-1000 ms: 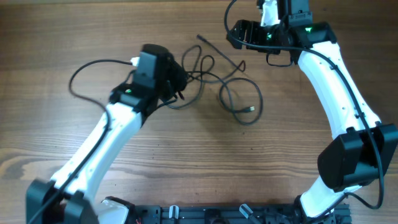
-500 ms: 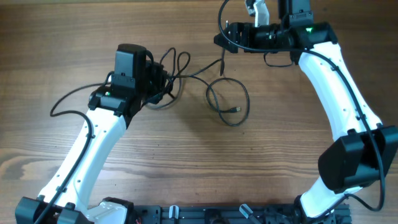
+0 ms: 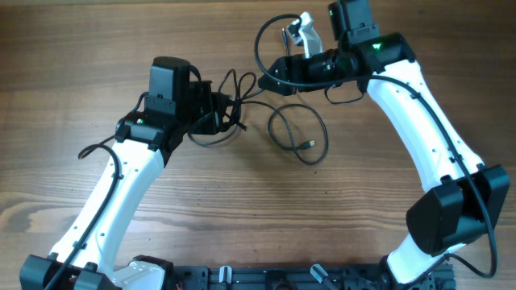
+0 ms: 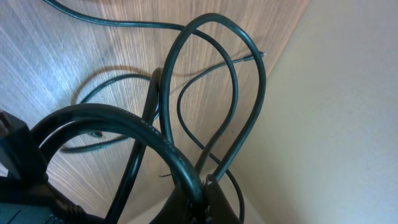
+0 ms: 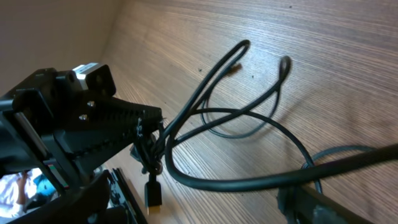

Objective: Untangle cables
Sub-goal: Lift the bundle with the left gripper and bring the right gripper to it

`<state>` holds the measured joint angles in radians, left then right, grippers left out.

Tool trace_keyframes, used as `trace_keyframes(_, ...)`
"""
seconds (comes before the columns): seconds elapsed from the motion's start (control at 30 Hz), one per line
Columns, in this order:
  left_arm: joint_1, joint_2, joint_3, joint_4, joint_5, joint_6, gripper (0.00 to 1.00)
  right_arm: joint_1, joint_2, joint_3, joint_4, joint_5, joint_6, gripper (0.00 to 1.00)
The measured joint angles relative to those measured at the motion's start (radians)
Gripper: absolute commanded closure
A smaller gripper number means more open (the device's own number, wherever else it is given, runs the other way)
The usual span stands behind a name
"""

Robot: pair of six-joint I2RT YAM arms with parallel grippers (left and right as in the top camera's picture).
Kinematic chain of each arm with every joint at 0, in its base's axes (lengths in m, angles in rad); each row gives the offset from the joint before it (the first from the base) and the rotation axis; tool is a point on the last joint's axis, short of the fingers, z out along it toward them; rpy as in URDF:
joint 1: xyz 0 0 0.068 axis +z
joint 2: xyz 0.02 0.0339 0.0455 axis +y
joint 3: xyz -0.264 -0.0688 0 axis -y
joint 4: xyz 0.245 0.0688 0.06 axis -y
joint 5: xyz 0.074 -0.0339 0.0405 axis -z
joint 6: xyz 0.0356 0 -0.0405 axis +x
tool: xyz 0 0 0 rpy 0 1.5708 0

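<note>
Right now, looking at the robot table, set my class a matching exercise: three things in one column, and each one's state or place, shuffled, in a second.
Things:
1. left gripper
2. right gripper
3. loose cable loop

States:
A. lying flat on the wooden table, plug end inside the loop
B. above the table's far side, near the cables
C. clamped shut on the cables

Pairs: 1-C, 2-B, 3-A

Thin black cables w/ small plug ends lie tangled mid-table: tall upright loops bunched at the left, strands crossing toward the upper right, one wide flat loop on the wood at the right w/ a plug tip inside its lower edge.
</note>
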<state>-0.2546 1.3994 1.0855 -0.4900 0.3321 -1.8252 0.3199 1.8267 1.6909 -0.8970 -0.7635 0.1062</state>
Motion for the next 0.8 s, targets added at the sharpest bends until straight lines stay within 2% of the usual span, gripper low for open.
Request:
trace_keyframes(0.2, 0.0, 0.0, 0.0, -0.004, 0.016, -0.014, 0.96, -0.011, -0.003, 0.0, 0.045, 0.002, -0.016, 0.19)
trace_keyframes(0.33, 0.0, 0.0, 0.0, -0.004, 0.021, 0.027, 0.96, -0.015, -0.029, 0.0, 0.054, 0.003, -0.025, 0.19)
trace_keyframes(0.47, 0.0, 0.0, 0.0, 0.029, 0.029, 0.2, 0.96, -0.015, -0.071, 0.0, 0.052, -0.003, -0.003, 0.24)
trace_keyframes(0.63, 0.0, 0.0, 0.0, 0.068, 0.046, 0.514, 0.96, -0.013, -0.114, 0.0, 0.035, -0.045, 0.051, 0.38)
trace_keyframes(0.8, 0.0, 0.0, 0.0, 0.134, 0.067, 0.586, 0.96, 0.008, -0.116, 0.0, 0.003, -0.046, 0.097, 0.51)
